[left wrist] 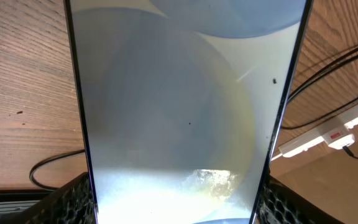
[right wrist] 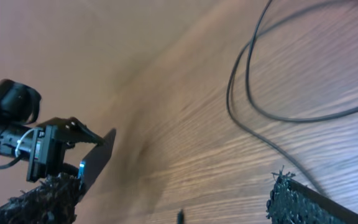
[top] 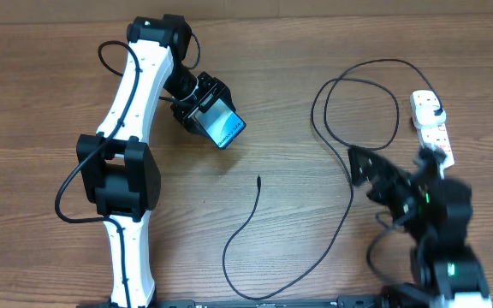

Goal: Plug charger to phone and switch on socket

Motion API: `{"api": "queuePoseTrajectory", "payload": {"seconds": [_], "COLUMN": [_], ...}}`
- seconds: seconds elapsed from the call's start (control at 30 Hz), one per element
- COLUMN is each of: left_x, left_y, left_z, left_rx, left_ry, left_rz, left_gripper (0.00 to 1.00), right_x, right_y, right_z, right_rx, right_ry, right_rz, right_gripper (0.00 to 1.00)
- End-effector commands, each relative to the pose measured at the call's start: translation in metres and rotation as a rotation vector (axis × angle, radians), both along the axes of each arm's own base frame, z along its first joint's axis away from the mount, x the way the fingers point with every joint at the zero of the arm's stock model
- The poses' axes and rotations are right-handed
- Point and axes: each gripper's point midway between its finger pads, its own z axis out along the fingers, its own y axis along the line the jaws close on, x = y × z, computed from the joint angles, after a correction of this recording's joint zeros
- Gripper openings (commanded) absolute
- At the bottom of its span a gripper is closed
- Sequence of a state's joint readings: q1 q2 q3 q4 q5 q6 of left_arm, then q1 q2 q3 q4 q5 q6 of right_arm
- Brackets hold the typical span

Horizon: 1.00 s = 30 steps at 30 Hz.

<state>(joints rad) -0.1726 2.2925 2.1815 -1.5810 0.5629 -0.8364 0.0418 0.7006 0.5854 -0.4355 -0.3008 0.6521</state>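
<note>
My left gripper (top: 200, 109) is shut on the phone (top: 226, 128), whose cyan screen shows at the upper middle of the table. In the left wrist view the phone (left wrist: 179, 112) fills the frame between both fingers (left wrist: 73, 199). The charger is a thin black cable whose connector tip (top: 258, 180) lies loose on the wood, below and right of the phone. It curves down, runs right, loops (top: 358, 94) and reaches the socket (top: 433, 128), a white strip at the far right. My right gripper (top: 368, 171) hangs open beside the cable, left of the socket, holding nothing. The tip (right wrist: 179, 216) lies left of its fingers (right wrist: 297, 199).
The socket (left wrist: 328, 130) and cable (left wrist: 328, 68) show right of the phone in the left wrist view. The left arm (top: 131, 154) runs up the left side of the wooden table (top: 41, 68). Table front edge (top: 264, 301) lies just below the cable's lowest curve.
</note>
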Motion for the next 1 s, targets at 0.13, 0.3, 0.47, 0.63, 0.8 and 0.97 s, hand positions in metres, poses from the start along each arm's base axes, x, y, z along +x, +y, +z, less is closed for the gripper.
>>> {"api": "queuePoseTrajectory", "payload": {"seconds": [0.13,0.3,0.47,0.63,0.8,0.97], "left_x": [0.006,0.007,0.006,0.001,-0.001,-0.008], "left_y": [-0.003,-0.003,0.002,-0.004,-0.015,-0.037], "left_z": [0.009,0.008,0.003,-0.002,-0.005,-0.005], "left_rx": [-0.007,0.001,0.077,0.160,0.206,0.210], "left_ry": [-0.008,0.010,0.030,0.067,0.081,0.091], "left_rz": [0.046,0.082,0.125,0.190,0.232,0.239], "left_gripper": [0.04,0.04,0.04,0.04,0.04,0.04], "right_x": [0.034,0.048,0.052,0.055,0.052,0.052], "right_y": [0.087,0.109,0.118,0.132,0.144,0.144], "right_z": [0.008,-0.006,-0.045,-0.063,-0.066,-0.066], "right_rx": [0.352,0.538,0.555,0.449,0.423,0.418], "right_ry": [0.213,0.260,0.367,0.371,0.374,0.374], "right_rz": [0.502,0.681,0.681,0.642,0.652,0.649], "right_gripper": [1.00,1.00,1.00,1.00,1.00,1.00]}}
